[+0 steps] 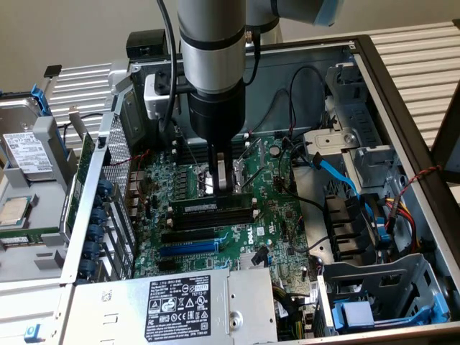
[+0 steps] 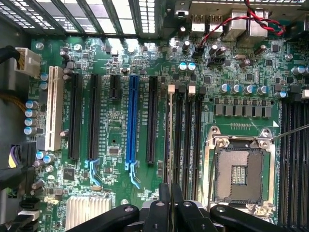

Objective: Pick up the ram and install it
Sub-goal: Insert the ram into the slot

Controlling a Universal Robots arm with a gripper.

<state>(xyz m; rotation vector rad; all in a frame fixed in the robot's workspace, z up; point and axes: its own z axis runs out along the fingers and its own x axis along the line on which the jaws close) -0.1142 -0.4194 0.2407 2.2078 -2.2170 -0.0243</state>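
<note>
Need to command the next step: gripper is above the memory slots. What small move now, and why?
Probably a short, gentle press straight down. The long green ram stick stands on edge in the black memory slots, directly beneath the gripper and lined up with them. Whether its white end clips have latched, I cannot tell.

The ram (image 1: 214,207) is a long, thin green stick with black chips and a pale label strip. It stands upright on its long edge near the middle of the motherboard (image 1: 280,215), its top edge pinched in the pincer (image 2: 170,193).
</note>
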